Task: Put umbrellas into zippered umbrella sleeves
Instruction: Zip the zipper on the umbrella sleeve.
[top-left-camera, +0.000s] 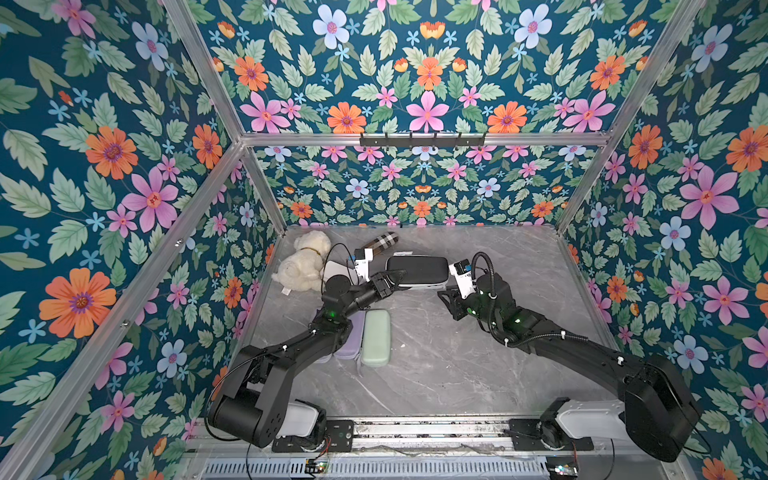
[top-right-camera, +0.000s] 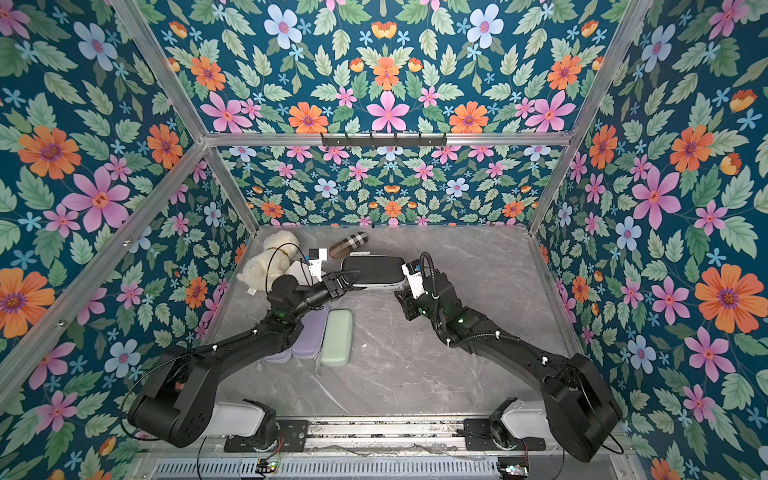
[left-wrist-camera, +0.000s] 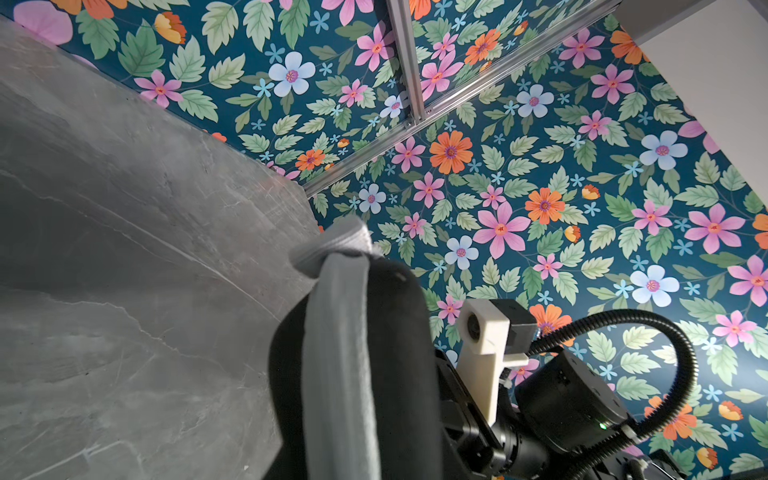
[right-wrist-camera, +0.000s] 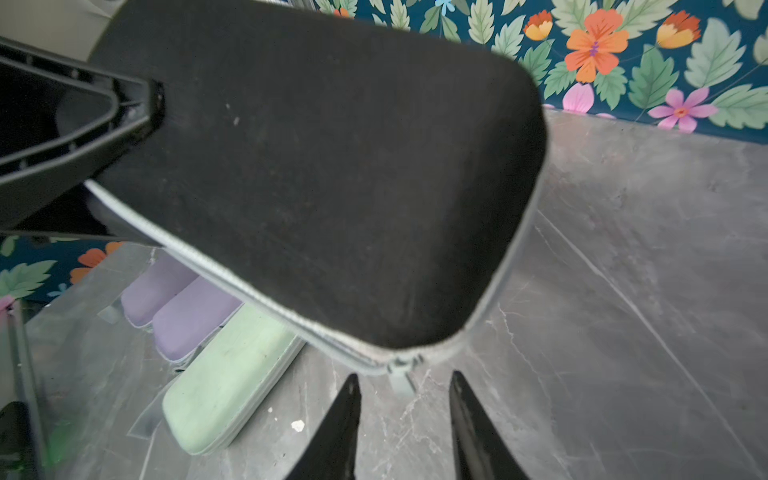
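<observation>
The black zippered umbrella sleeve (top-left-camera: 419, 269) is held above the back of the table, its grey zip edge (left-wrist-camera: 336, 353) at the lower middle of the left wrist view. My left gripper (top-left-camera: 395, 275) is shut on its left end; one finger (right-wrist-camera: 83, 124) lies across the top. My right gripper (right-wrist-camera: 405, 384) is open at the sleeve's right end, with the zip pull (right-wrist-camera: 402, 380) hanging between the tips, touching neither. A mint green sleeve (top-left-camera: 376, 337) and two lavender sleeves (top-right-camera: 309, 332) lie closed side by side under the left arm. No umbrellas show.
A white plush toy (top-left-camera: 303, 262) and a tan plaid capsule (top-left-camera: 382, 243) lie at the back left. A white box (top-left-camera: 334, 270) sits beside the plush, under the left wrist. Floral walls enclose the grey marble table (top-left-camera: 457, 365).
</observation>
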